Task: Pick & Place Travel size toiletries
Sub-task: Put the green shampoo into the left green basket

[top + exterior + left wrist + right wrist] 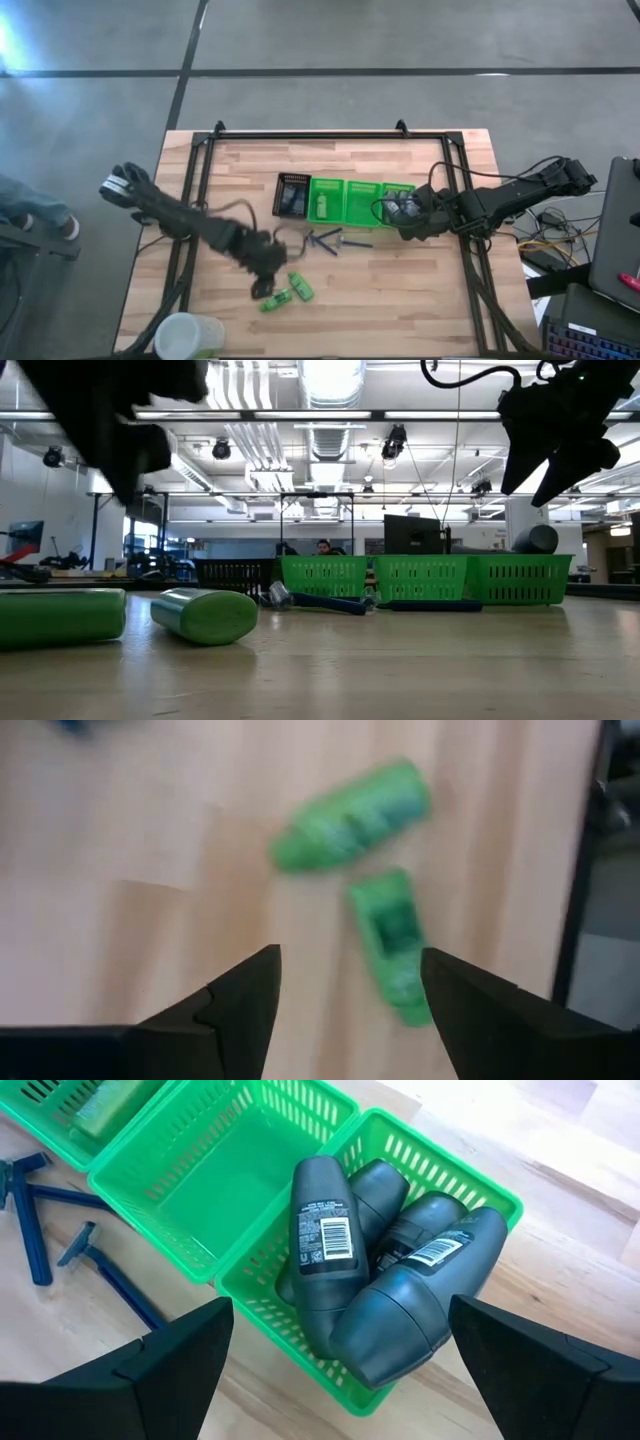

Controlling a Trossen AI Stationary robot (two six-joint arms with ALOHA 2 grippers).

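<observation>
Tubes point(375, 865) lie loose under spread left gripper point(350, 990): pick pending, next lower and pinch one; right gripper point(335, 1355) spread over bottles point(390, 1260).

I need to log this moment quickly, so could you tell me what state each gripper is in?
Left gripper: open, empty, above the two green tubes on the table.
Right gripper: open, empty, above the end green tray of grey bottles.
</observation>
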